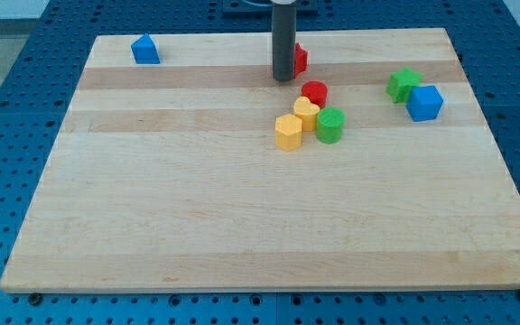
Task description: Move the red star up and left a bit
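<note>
My tip [283, 78] sits near the view's top centre of the table [242, 226], rod standing upright above it. No gripper on this arm, just the rod, so nothing's grasped or clenched. Red star [301, 59] is immediately to the view's right of the rod, mostly hidden behind it; only a red sliver shows, so shape can't rly be confirmed from here. Looks touching or v close to the rod, can't tell which.

Just below & to the view's right of my tip: red cylinder [314, 91], near but apart from the tip. Under that a tight cluster: yellow heart [306, 113] in the middle, yellow block [288, 132] (hexagon-ish) touching it at lower left, green cylinder [329, 125] touching it at the right. Red cylinder sits just above the heart, about touching.

Far to the view's right: green star [403, 85] w/ a blue cube [424, 102] right against its lower right side. Both well apart from the tip.

View's top left corner: blue block [145, 50], house-like w/ a pointed top, alone, well apart from everything else
</note>
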